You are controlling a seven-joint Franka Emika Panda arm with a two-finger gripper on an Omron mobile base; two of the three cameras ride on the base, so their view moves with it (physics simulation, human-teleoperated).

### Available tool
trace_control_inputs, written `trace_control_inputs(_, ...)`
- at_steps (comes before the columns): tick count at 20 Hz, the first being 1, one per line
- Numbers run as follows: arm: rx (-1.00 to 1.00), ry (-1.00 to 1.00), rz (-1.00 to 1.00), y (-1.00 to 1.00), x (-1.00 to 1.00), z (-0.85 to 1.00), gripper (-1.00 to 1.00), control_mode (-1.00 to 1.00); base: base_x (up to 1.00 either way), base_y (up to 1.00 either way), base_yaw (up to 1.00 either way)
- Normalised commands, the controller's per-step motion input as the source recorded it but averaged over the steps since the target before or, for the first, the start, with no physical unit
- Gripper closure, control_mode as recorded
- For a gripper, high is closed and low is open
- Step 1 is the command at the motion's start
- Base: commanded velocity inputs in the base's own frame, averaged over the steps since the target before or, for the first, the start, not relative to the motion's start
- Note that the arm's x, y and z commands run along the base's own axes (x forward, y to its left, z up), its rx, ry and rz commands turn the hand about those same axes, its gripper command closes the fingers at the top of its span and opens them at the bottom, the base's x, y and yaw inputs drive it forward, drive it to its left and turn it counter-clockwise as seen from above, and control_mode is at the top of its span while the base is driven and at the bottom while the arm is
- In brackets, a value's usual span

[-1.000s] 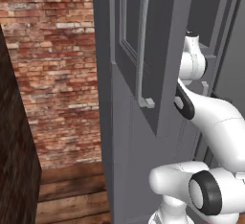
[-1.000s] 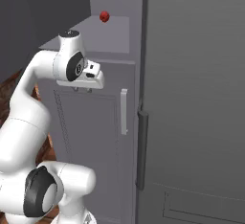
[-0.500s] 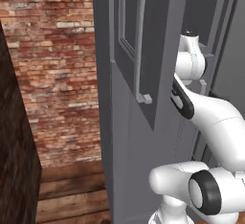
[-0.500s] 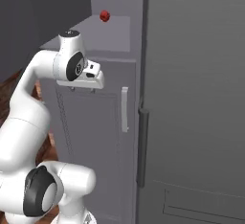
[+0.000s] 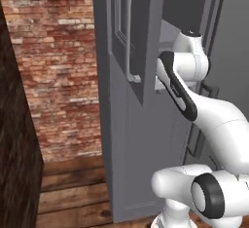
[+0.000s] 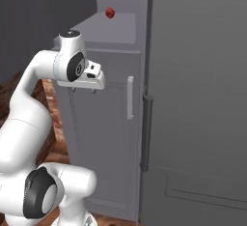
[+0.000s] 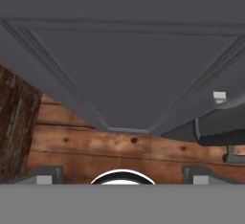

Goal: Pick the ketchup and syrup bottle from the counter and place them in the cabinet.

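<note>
Compared with one second ago, the arm's dark-padded elbow stands a little higher and closer to the edge of the open door in the left base view, and the door's handle and edge stand further left. Nearest, in the hand view, the gripper [image 7: 122, 176] points down, and its two fingertips [image 7: 45, 175] stand wide apart at the bottom corners with nothing between them, so the pincer is released and empty. Just behind them lies the wooden floor [image 7: 119, 144], and above the floor comes the lower part of a dark grey panelled front. In the right base view the hand hangs in front of the lower grey door [image 6: 103, 138], which carries a short silver handle [image 6: 130, 97]. Above this door the cabinet [image 6: 120, 29] is open, and its flat inner shelf shows. The ketchup [image 6: 110, 12] stands on this shelf, toward the back, as a small red shape, well apart from the hand and higher than it. In the left base view the open cabinet door [image 5: 121, 124] stands to the left of the arm, and its long silver bar handle [image 5: 130, 32] runs upright. To the right of the cabinet stands a tall flat grey front [image 6: 202, 99] with a dark upright handle [image 6: 146, 133]. Farthest, left of the door, is a red brick wall [image 5: 58, 76].
</note>
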Motion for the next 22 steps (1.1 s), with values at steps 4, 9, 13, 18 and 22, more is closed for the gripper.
trace_control_inputs(4,0.0,0.0,0.0,0.0,0.0,0.0,-1.0,1.0,-0.46,0.0,0.0)
trace_control_inputs(9,0.0,0.0,0.0,0.0,0.0,0.0,-1.0,1.0,-0.47,0.0,0.0)
trace_control_inputs(13,0.0,0.0,0.0,0.0,0.0,0.0,-1.0,1.0,-0.51,0.0,0.0)
trace_control_inputs(18,0.0,0.0,0.0,0.0,0.0,0.0,-1.0,1.0,-0.53,0.0,0.0)
trace_control_inputs(22,0.0,0.0,0.0,0.0,0.0,0.0,-1.0,1.0,-0.54,0.0,0.0)
